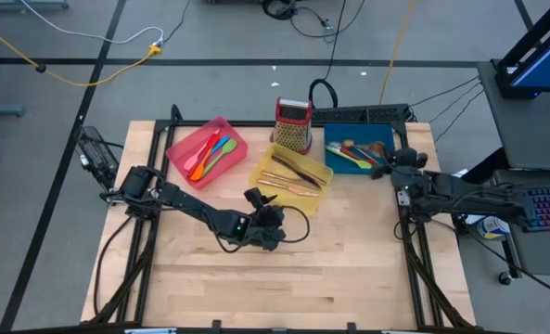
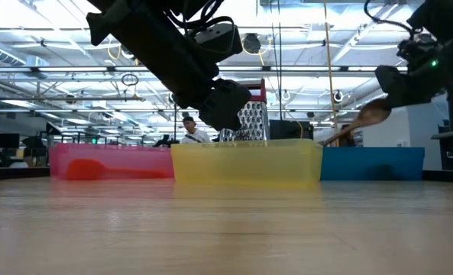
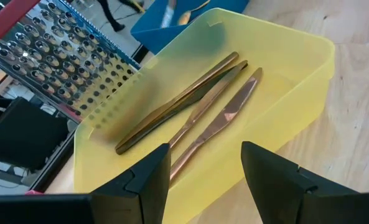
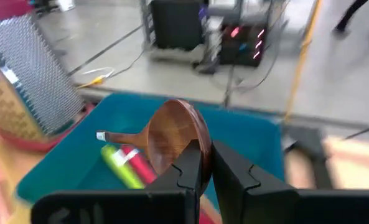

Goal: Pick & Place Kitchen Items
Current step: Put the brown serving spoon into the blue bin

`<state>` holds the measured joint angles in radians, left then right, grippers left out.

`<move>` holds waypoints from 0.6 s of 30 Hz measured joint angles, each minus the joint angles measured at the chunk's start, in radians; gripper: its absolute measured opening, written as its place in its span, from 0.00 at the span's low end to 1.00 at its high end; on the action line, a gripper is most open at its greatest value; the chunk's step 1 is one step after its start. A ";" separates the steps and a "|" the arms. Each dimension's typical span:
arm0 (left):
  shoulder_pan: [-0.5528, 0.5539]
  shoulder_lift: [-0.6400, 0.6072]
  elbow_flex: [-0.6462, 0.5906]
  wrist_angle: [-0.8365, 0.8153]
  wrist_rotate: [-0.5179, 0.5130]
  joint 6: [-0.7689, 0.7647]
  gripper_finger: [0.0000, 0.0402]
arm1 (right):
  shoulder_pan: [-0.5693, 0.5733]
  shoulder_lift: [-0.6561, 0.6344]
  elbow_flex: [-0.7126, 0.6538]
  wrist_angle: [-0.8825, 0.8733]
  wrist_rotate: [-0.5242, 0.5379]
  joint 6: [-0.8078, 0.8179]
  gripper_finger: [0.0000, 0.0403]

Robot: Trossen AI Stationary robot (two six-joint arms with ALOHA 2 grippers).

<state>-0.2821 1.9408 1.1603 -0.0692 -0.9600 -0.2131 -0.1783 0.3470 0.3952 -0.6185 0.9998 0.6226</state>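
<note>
— Gripping a brown wooden spoon (image 4: pixel 175 140) by its bowl, our right gripper (image 4: pixel 201 165) hangs above the blue rectangular plastic tray (image 1: pixel 358 148); its fingers are clamped on the spoon, whose smooth round bowl tilts up over the tray. Where do we see the rest?

— We find a green-handled utensil (image 4: pixel 122 167) and other bright pieces lying inside that blue tray, below the spoon. Our left gripper (image 3: pixel 206 168) hovers with its fingers apart over the near edge of the translucent yellow rectangular tray (image 3: pixel 308 93), holding nothing.

— And what lies in front of it?

— Three slim copper-coloured metal cutlery pieces (image 3: pixel 196 102), glossy and flat, rest side by side on the yellow tray's floor. Behind stands a perforated metal box grater (image 1: pixel 293 125) with a red top. Orange, red and green silicone spatulas (image 1: pixel 210 153) lie in the pink rectangular tray (image 1: pixel 184 144).
</note>
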 joint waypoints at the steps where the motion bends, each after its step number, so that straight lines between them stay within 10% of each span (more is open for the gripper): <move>1: 0.000 0.000 0.000 0.000 0.000 0.000 0.50 | 0.000 0.000 -0.015 0.006 -0.028 0.029 0.04; 18: 0.000 0.000 0.000 0.076 0.017 0.024 0.50 | -0.089 0.008 -0.249 0.323 -0.064 0.010 0.05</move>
<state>-0.2821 1.9404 1.1606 0.0068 -0.9431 -0.1895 -0.2678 0.3550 0.1461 -0.2954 0.9358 0.6324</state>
